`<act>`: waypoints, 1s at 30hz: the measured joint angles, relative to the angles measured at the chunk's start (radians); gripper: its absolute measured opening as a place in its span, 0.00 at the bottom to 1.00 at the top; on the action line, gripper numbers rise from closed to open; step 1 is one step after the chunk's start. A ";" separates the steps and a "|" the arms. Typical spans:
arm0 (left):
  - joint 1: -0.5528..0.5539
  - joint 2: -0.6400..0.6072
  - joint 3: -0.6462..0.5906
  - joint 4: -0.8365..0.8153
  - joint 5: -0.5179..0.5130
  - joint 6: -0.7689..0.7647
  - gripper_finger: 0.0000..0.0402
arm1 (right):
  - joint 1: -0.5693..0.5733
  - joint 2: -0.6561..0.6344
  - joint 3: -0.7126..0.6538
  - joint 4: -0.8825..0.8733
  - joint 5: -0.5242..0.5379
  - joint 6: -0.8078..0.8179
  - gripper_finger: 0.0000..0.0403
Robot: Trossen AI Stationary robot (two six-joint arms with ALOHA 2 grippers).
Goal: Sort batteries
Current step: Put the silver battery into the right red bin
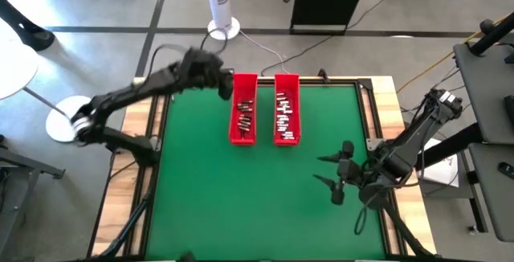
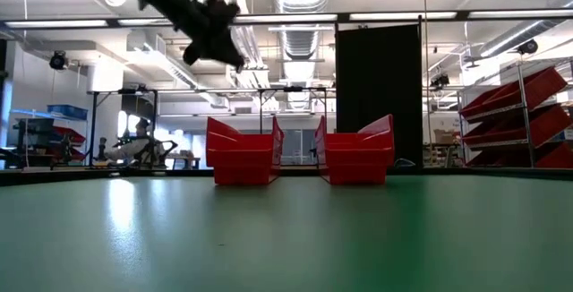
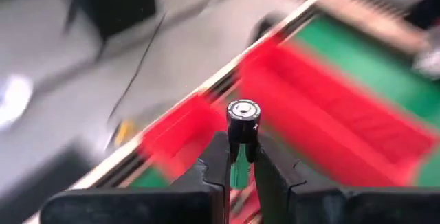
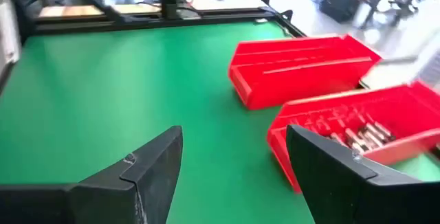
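Two long red trays stand side by side at the far middle of the green table. The left tray [image 1: 244, 109] and the right tray [image 1: 287, 109] each hold several small batteries [image 1: 243, 117] [image 4: 361, 136]. My left gripper [image 1: 227, 87] [image 3: 240, 145] hangs high over the left tray's far left corner, shut on one dark battery [image 3: 243, 117] with a silvery end. My right gripper [image 1: 333, 173] [image 4: 234, 155] is open with nothing between its fingers. It is raised above the table's right part, near side of the trays. My left gripper pinches the single battery between its two fingertips [image 3: 218, 152], on the battery's dark side wall [image 3: 242, 136]. The battery's silvery end [image 3: 243, 110] sticks out past the fingertips and faces the wrist camera. It is lifted clear, above the left tray's far end.
Wooden strips and a black frame [image 1: 369, 109] border the green mat. The mat's near half [image 1: 241, 206] lies bare. A white fan stand [image 1: 222, 21] and a dark cabinet [image 1: 329, 1] stand beyond the far edge. Red bins on shelves [image 2: 519, 117] show in the room behind.
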 joint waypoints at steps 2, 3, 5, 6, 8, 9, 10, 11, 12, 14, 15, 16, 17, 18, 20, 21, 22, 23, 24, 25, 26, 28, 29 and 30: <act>-0.076 -0.094 -0.128 0.185 0.000 0.014 0.06 | -0.026 0.006 0.000 0.009 0.010 0.010 0.63; -0.114 -0.138 -0.192 0.284 0.000 0.013 0.06 | -0.042 0.010 0.000 0.010 0.006 0.029 0.62; -0.189 -0.222 -0.321 0.471 0.001 -0.003 0.06 | -0.075 0.019 0.000 0.012 -0.026 0.065 0.62; -0.225 -0.257 -0.387 0.559 0.004 -0.018 0.06 | -0.092 0.021 0.000 0.011 -0.050 0.076 0.61; -0.297 -0.308 -0.499 0.714 0.021 -0.041 0.06 | -0.132 0.030 0.000 0.023 -0.096 0.079 0.61; -0.332 -0.327 -0.549 0.780 0.021 -0.047 0.06 | -0.155 0.036 0.000 0.040 -0.114 0.064 0.60; -0.367 -0.340 -0.592 0.839 0.015 -0.048 0.06 | -0.178 0.042 0.000 0.065 -0.130 0.047 0.60; -0.402 -0.346 -0.628 0.895 -0.004 -0.047 0.06 | -0.204 0.050 0.000 0.095 -0.146 0.019 0.60; -0.436 -0.349 -0.662 0.945 -0.041 -0.047 0.06 | -0.237 0.059 0.000 0.137 -0.166 -0.013 0.59; -0.495 -0.343 -0.720 1.020 -0.119 -0.033 0.06 | -0.300 0.086 0.001 0.238 -0.235 -0.096 0.59; -0.519 -0.335 -0.743 1.066 -0.136 -0.029 0.06 | -0.334 0.103 0.001 0.288 -0.276 -0.135 0.59; -0.540 -0.329 -0.765 1.107 -0.139 -0.025 0.06 | -0.365 0.125 0.001 0.349 -0.319 -0.176 0.59; -0.559 -0.323 -0.782 1.146 -0.139 -0.025 0.06 | -0.396 0.146 0.001 0.408 -0.366 -0.211 0.59; -0.576 -0.317 -0.791 1.185 -0.133 -0.024 0.06 | -0.426 0.169 0.001 0.464 -0.417 -0.245 0.59; -0.599 -0.313 -0.809 1.231 -0.105 -0.017 0.06 | -0.483 0.221 0.001 0.583 -0.510 -0.289 0.60; -0.607 -0.313 -0.814 1.239 -0.090 -0.014 0.06 | -0.510 0.247 0.001 0.640 -0.552 -0.301 0.60; -0.611 -0.312 -0.816 1.242 -0.072 -0.013 0.06 | -0.533 0.273 0.001 0.686 -0.582 -0.309 0.60; -0.613 -0.311 -0.819 1.243 -0.049 -0.013 0.06 | -0.556 0.301 0.001 0.741 -0.607 -0.313 0.60; -0.613 -0.311 -0.822 1.244 -0.024 -0.012 0.06 | -0.578 0.325 0.002 0.788 -0.635 -0.316 0.60; -0.613 -0.309 -0.823 1.243 -0.002 -0.005 0.06 | -0.596 0.348 0.010 0.804 -0.654 -0.318 0.60; -0.613 -0.304 -0.823 1.246 0.017 0.008 0.06 | -0.613 0.371 0.025 0.806 -0.668 -0.317 0.60; -0.614 -0.290 -0.824 1.246 0.046 0.038 0.06 | -0.637 0.421 0.077 0.799 -0.675 -0.317 0.59; -0.615 -0.277 -0.823 1.252 0.050 0.047 0.06 | -0.642 0.444 0.109 0.775 -0.675 -0.334 0.59; -0.617 -0.267 -0.823 1.251 0.050 0.052 0.06 | -0.643 0.468 0.147 0.744 -0.676 -0.352 0.59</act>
